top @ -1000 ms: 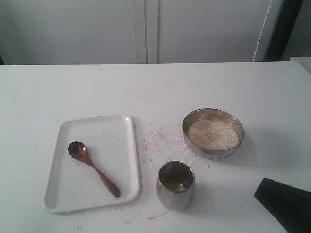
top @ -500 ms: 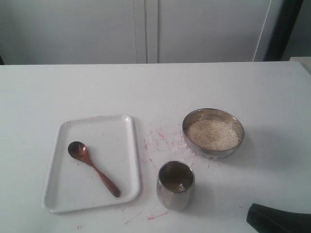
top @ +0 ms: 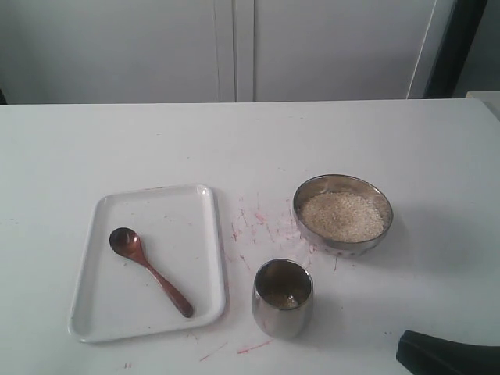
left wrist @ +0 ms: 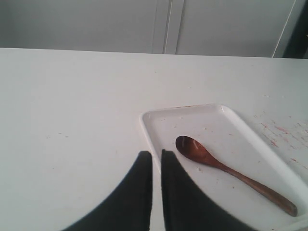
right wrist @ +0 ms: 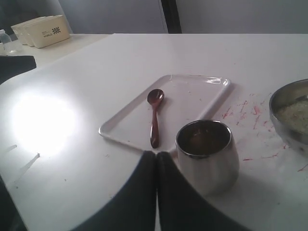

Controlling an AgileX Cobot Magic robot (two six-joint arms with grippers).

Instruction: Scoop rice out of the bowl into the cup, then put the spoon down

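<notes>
The copper-brown spoon (top: 148,269) lies flat in a white tray (top: 180,226) at the left, held by nothing. The steel bowl (top: 344,181) holds pale rice (top: 344,216) at the right. The steel cup (top: 282,298) stands in front of the bowl, with a little something at its bottom. My right gripper (top: 401,351) is shut and empty, low at the front right, apart from the cup (right wrist: 207,151). Its tips (right wrist: 157,154) point toward the spoon's handle end (right wrist: 154,115). My left gripper (left wrist: 156,153) is partly open and empty at the tray's (left wrist: 211,120) near-left rim, beside the spoon (left wrist: 226,171).
Red smears (top: 254,223) mark the white table between tray and bowl. Cream containers (right wrist: 43,30) stand on a side surface off the table. A white cabinet wall runs behind the table.
My right gripper has dropped lower toward the table's front right corner and is still moving. Spoon, bowl and cup have not moved.
</notes>
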